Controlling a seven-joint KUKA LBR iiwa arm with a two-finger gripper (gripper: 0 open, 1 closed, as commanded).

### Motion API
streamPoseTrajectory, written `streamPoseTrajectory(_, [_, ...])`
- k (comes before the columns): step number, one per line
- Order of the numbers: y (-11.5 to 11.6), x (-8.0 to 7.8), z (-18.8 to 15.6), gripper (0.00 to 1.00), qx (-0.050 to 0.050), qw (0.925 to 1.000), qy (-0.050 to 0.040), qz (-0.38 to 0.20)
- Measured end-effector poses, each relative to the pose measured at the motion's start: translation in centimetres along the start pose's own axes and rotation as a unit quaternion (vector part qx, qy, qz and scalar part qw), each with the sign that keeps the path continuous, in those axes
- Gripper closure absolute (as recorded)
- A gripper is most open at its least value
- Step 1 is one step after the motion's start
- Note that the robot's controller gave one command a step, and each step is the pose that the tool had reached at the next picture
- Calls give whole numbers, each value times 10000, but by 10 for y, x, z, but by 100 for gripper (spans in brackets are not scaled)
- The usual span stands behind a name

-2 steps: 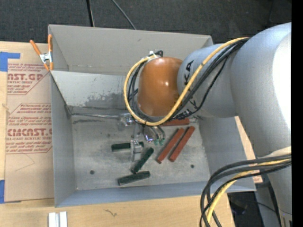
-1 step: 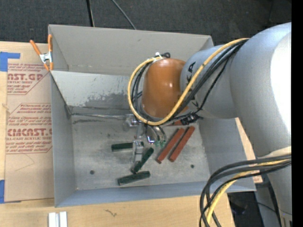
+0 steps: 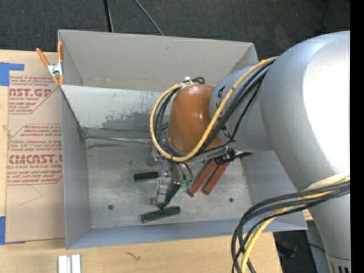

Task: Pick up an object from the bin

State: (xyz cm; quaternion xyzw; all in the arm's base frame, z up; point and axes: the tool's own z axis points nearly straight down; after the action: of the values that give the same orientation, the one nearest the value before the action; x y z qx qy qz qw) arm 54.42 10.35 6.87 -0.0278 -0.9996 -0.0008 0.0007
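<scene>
My gripper [image 3: 165, 190] hangs low over the front middle of the bin floor, under the arm's orange cover. A dark green flat bar [image 3: 161, 214] lies just in front of its tip, close to the bin's front wall. A second dark green bar [image 3: 146, 176] lies on the floor just left of the gripper. Another small dark green piece [image 3: 170, 195] shows right at the gripper's tip; whether it is held I cannot tell. To the right lies a tool with red-brown handles [image 3: 206, 178], partly hidden under the arm.
The arm comes in from the right and covers the bin's right half. The floor on the left and the sloped back wall carry nothing.
</scene>
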Motion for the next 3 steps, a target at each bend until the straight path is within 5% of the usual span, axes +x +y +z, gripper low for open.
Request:
streamPoseTrajectory(1, [1,0,0,0,-3,10000,-12,1])
streamPoseTrajectory(2, [1,-1,-1,100,-5,10000,-17,1])
streamPoseTrajectory(3, [2,-2,-51,100,-6,10000,-33,-3])
